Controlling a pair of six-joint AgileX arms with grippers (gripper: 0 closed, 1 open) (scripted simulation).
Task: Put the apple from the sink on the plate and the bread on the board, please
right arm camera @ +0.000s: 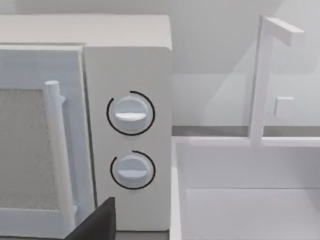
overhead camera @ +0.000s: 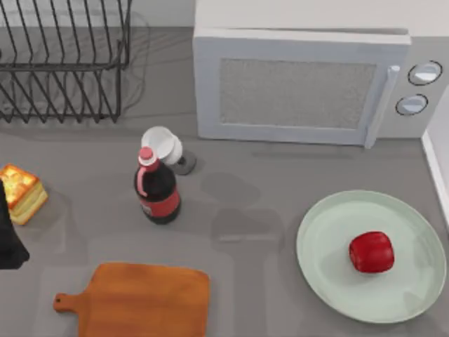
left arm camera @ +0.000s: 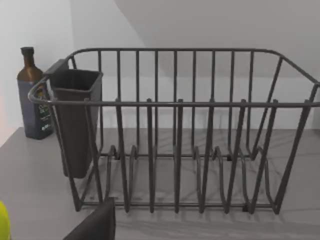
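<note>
Top view, bread: the bread (overhead camera: 21, 192) sits on the grey surface (overhead camera: 252, 232) at the 9 o'clock edge, toasted golden face up, pale layered sides showing toward 4 o'clock.
Bread axis: nearly square, so no strong long axis; its edges run diagonally, one corner aimed at about 5 o'clock toward the board.
Board: the board (overhead camera: 144, 300) lies flat at 7 o'clock, bare, long axis running 9 to 3 o'clock, holed handle pointing to 9 o'clock.
Apple: the apple (overhead camera: 371, 251) rests on the plate (overhead camera: 330, 281) at 4 o'clock, a little toward 3 o'clock of the plate's middle; that half of the task looks done.
Step in hand: by my judgement, grasping the bread and carrying it to the board.
Doing it well: close the gripper across two opposite flat sides, squared to the diagonal edges, not corner to corner; lift clear, travel toward 5 o'clock, set it down mid-board, well away from the handle.
Left gripper: a dark piece of the left arm (overhead camera: 8, 242) shows at the 9 o'clock edge, just beside the bread; I cannot tell how its fingers stand.
Right gripper: cannot tell either; its wrist view faces the microwave (right arm camera: 127, 145) dials and the white sink (right arm camera: 250, 200).
Around: a cola bottle (overhead camera: 157, 189) stands upright at centre-left, clear of the bread-to-board path; the dish rack (overhead camera: 63, 63) is at 11 o'clock.
</note>
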